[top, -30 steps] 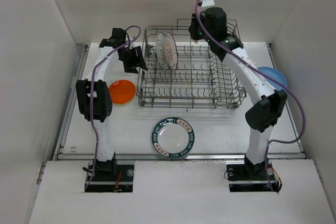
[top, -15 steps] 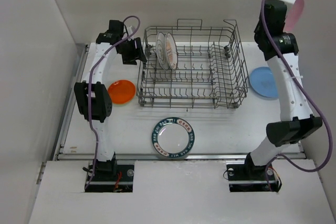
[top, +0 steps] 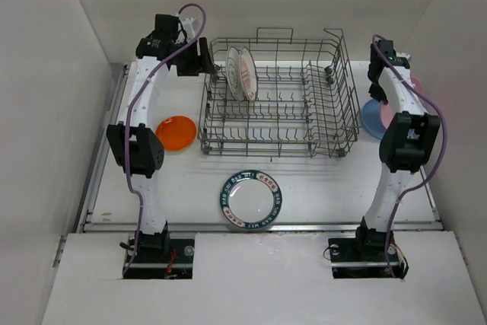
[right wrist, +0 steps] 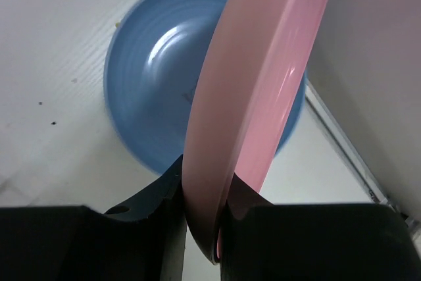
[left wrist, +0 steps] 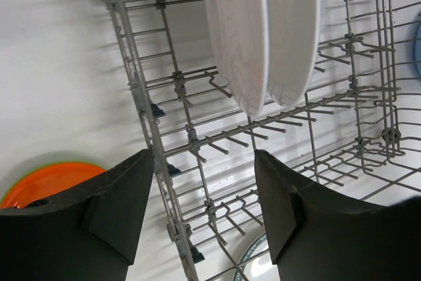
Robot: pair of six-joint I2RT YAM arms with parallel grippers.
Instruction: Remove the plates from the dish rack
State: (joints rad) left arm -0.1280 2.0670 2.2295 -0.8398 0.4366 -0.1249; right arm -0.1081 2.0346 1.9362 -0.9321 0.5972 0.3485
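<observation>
The grey wire dish rack (top: 346,116) stands mid-table with two white plates (top: 241,74) upright at its back left. My left gripper (top: 207,62) is open and empty above the rack's left back corner. In the left wrist view its open fingers (left wrist: 204,162) straddle the rack's left wall (left wrist: 141,103), below the white plates (left wrist: 240,37). My right gripper (top: 384,104) is shut on the pink plate (right wrist: 263,77), held on edge just above the blue plate (right wrist: 151,97), which lies right of the rack (top: 371,118). The jaws (right wrist: 200,208) clamp the pink rim.
An orange plate (top: 176,132) lies left of the rack and a teal-rimmed plate (top: 251,199) lies in front of it. The white side wall stands close to the right of the blue plate. A raised table edge runs along the right (right wrist: 342,136).
My right arm has carried the pink plate from above the rack out to the right and down over the blue plate. My left gripper has risen and shifted toward the rack's back left corner.
</observation>
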